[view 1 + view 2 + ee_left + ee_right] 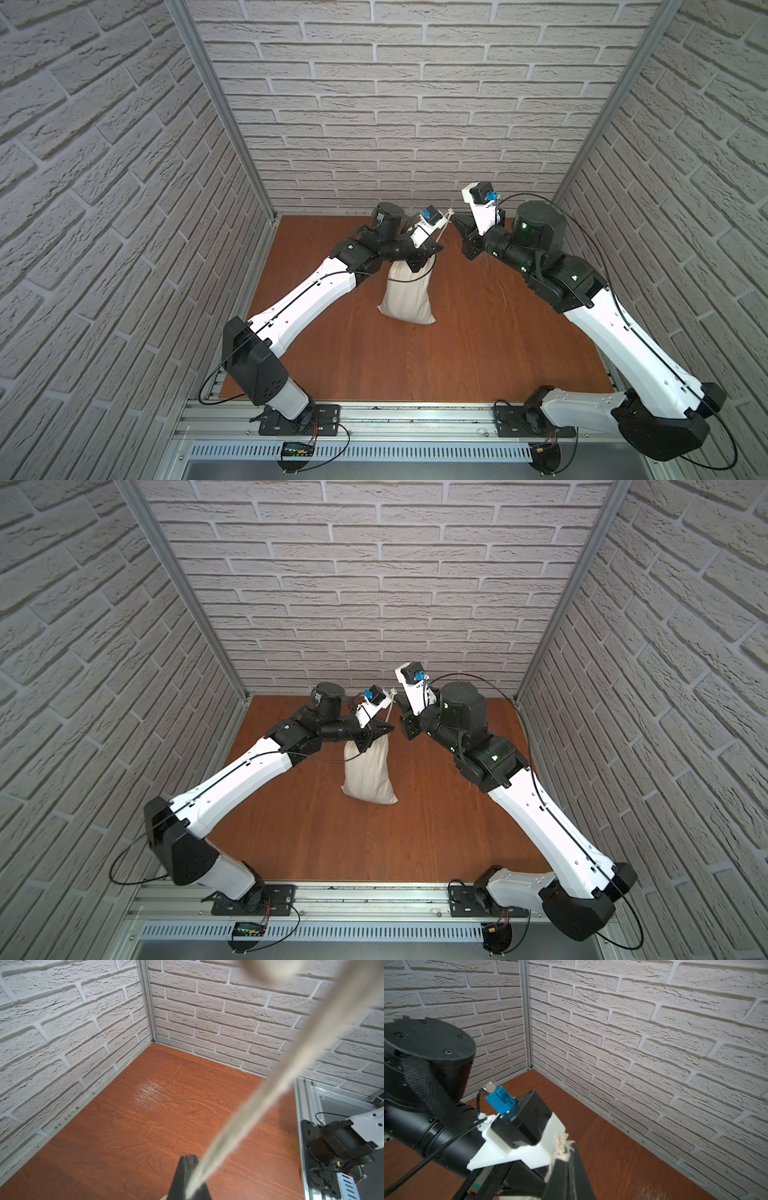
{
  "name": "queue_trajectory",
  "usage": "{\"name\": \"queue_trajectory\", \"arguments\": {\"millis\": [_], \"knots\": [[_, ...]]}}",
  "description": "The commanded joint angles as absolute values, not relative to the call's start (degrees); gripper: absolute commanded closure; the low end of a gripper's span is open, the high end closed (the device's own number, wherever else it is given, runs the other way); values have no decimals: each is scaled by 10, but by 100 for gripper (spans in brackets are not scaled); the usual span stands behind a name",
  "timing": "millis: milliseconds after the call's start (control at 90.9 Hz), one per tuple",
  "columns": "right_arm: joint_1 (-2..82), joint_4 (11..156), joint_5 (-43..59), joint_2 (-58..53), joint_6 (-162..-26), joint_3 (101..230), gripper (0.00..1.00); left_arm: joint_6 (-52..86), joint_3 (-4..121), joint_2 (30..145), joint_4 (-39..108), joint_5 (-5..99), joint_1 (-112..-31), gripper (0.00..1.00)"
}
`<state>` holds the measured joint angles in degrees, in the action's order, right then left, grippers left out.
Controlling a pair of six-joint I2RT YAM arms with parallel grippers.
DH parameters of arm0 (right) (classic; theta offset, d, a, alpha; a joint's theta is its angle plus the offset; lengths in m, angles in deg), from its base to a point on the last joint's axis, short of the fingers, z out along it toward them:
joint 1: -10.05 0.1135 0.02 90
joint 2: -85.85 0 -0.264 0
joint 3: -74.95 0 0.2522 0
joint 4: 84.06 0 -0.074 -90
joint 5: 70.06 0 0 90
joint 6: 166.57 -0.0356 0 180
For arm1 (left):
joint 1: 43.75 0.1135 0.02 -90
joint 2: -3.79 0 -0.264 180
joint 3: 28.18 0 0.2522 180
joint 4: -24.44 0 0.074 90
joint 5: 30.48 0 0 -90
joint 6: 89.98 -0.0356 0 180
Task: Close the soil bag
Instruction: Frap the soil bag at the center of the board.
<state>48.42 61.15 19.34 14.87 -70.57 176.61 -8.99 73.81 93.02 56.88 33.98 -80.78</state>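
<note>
gripping cord (560,1144) end: right pincer (569,1160) | left pincer (188,1160) closed | soil bag (409,299) neck hidden

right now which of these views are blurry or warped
Left wrist view: the cord crosses close to the lens, badly out of focus, while the scratches behind it are sharp. Right wrist view: frayed cord end fairly crisp, right hand soft. Both top views: sharp bag, side walls stretched.

Reddish-brown wood-grain tabletop (374,365), flat. Patch of fine pale scratches (153,1093) on its surface. White brick-pattern walls (395,104) on three sides, aluminium posts (216,104) at the back corners. Slotted grey cable duct (415,451) along the near edge.
</note>
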Motion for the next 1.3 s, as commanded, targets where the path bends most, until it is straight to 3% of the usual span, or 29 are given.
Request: {"name": "queue_trajectory", "arguments": {"millis": [0, 737, 1287], "knots": [[490, 672, 200, 154, -712, 1791, 97, -92, 743, 937, 559, 369, -802, 100], [493, 659, 206, 147, -721, 1807, 97, -95, 788, 952, 609, 422, -806, 100], [499, 648, 275, 146, -714, 1843, 97, -158, 851, 988, 752, 526, -838, 100]]}}
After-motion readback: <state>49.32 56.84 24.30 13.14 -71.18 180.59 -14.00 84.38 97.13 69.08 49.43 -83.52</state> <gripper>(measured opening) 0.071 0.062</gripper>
